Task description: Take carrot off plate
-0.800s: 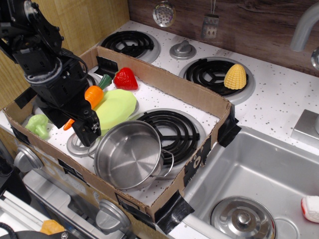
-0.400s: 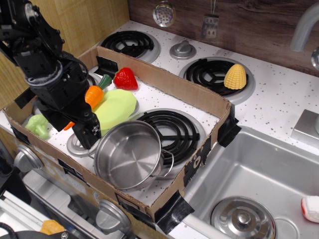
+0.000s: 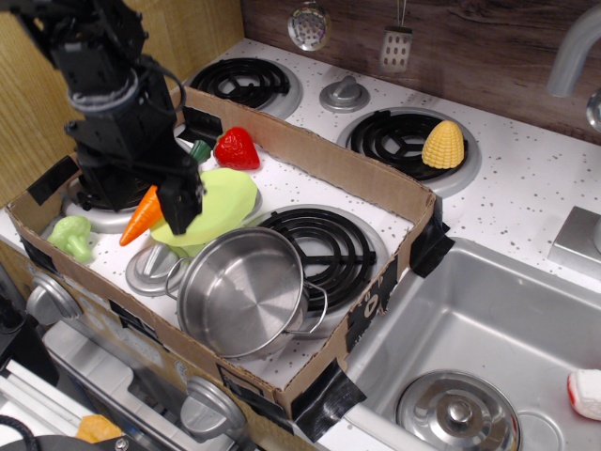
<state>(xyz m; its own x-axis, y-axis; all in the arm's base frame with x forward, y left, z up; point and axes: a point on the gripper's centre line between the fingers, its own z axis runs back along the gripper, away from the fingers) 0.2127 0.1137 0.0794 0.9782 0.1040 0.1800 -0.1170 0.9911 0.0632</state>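
1. The toy carrot [image 3: 143, 215] lies tilted across the 9 o'clock rim of the lime-green plate [image 3: 225, 197], its pointed tip hanging out past the rim toward the broccoli [image 3: 72, 235] and its thick end hidden under the arm.
2. The pincer [image 3: 174, 202] sits low over the carrot's thick end. One dark finger [image 3: 181, 199] shows against the plate, the other shows to the left against the burner, so I can tell it is spread, not pinching the carrot.
3. The plate itself looks tipped, its 6 o'clock edge resting against the steel pot [image 3: 242, 291], all inside the cardboard tray [image 3: 376, 188] on the stove counter [image 3: 526, 178].
4. Handling, as a judgement: the carrot appears to be smooth hollow plastic, so light, stiff, not fragile, but slippery, and its cone shape tends to squirt out of a squeeze toward the narrow end.
5. The best hold is probably across the thick part near the green top, where the sides are closest to parallel; the tip offers too little to bite.
6. The light plate may lift or slide along with it.
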